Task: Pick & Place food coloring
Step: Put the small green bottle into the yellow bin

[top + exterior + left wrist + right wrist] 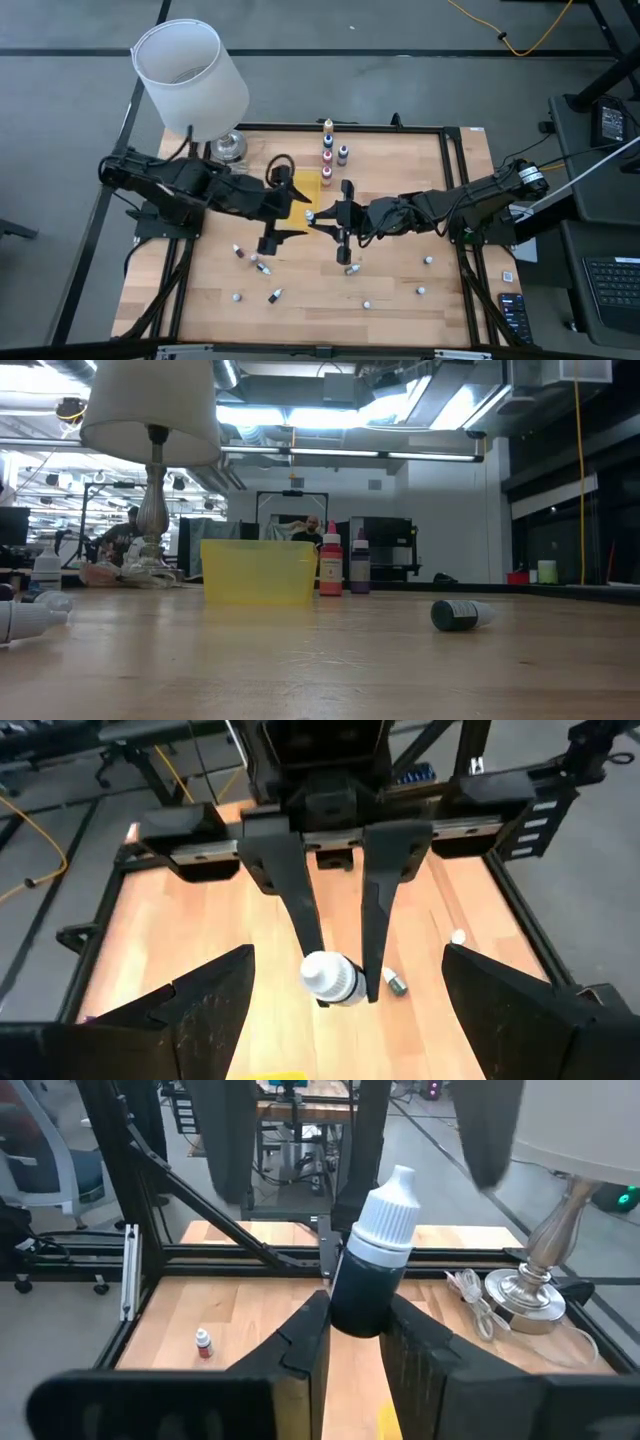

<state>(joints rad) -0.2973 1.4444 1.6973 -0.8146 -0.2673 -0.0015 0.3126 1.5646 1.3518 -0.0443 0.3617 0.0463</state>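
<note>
Desk (400,300) of pale wood, seen from above, with two dark arms meeting at its middle. The right pincer (352,1342) is clamped on a dark dropper bottle (372,1260) with a white cap; the bottle stands nearly upright between the fingers, cap uppermost, lifted clear of the wood. The left pincer (272,226) faces it from the left with its fingers spread wide apart, holding nothing.

Between and just beyond the two pincers sits the yellow tray (304,187). A short row of upright bottles (328,152) stands just to the right of the tray, toward the far edge. Other bottles lie loose on the near half of the desk, among them a tipped dark one (461,615).

The relation that matters: the tray lies slightly left of and beyond the held bottle, close to the right pincer, so a short carry would likely bring the bottle over it, long axis vertical. Whether the bottle is meant for the tray or the standing row cannot be told.

A white-shaded lamp (192,78) stands at the far left corner.
</note>
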